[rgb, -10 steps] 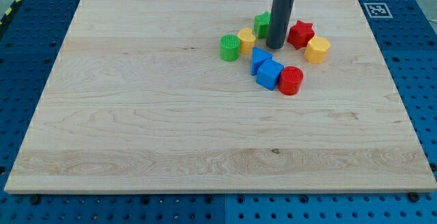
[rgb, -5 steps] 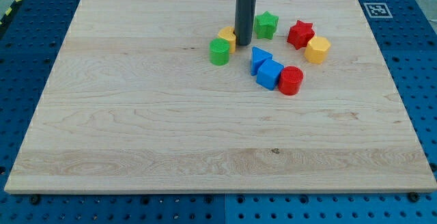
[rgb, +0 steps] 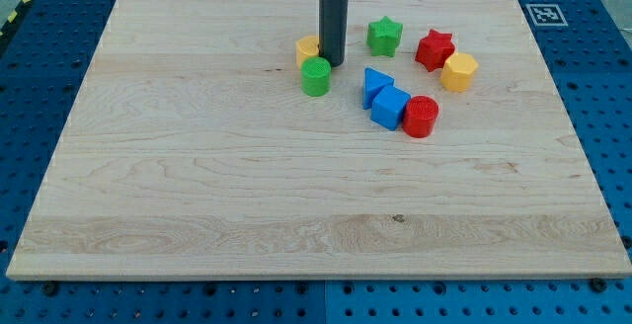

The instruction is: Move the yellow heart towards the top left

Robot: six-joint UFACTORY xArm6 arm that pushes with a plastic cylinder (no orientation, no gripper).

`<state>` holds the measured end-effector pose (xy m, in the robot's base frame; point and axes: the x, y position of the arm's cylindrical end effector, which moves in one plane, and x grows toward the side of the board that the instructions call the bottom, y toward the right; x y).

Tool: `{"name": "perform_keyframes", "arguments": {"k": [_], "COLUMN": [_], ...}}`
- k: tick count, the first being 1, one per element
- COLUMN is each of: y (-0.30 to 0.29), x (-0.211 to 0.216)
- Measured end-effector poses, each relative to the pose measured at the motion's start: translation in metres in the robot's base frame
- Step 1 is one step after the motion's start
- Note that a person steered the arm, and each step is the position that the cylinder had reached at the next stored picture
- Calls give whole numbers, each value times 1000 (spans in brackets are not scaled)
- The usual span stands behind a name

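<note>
The yellow heart [rgb: 307, 49] lies in the upper middle of the wooden board, partly hidden by my rod. My tip [rgb: 331, 63] is against its right side. A green cylinder [rgb: 316, 76] sits just below the heart, touching or nearly touching it, and just left of and below my tip.
A green star [rgb: 384, 36] lies right of my tip. A red star [rgb: 434, 48] and a yellow hexagon [rgb: 459, 71] lie further right. A blue triangle [rgb: 374, 83], a blue cube [rgb: 390, 108] and a red cylinder [rgb: 421, 117] cluster below the stars. The board's [rgb: 197, 166] top edge is close above.
My tip has moved left from between the green star and the red star, pushing the yellow heart and the green cylinder leftward. The other blocks have stayed put.
</note>
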<state>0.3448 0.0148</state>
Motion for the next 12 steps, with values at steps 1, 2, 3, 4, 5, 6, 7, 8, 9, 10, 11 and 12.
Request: {"name": "perform_keyframes", "arguments": {"k": [1, 2, 3, 4, 5, 6, 7, 8, 9, 10, 11, 12], "y": [0, 0, -9, -20, -39, -42, -42, -53, -55, -57, -66, -66], "x": [0, 0, -2, -9, -13, -13, -13, -13, -13, -13, -18, -18]}}
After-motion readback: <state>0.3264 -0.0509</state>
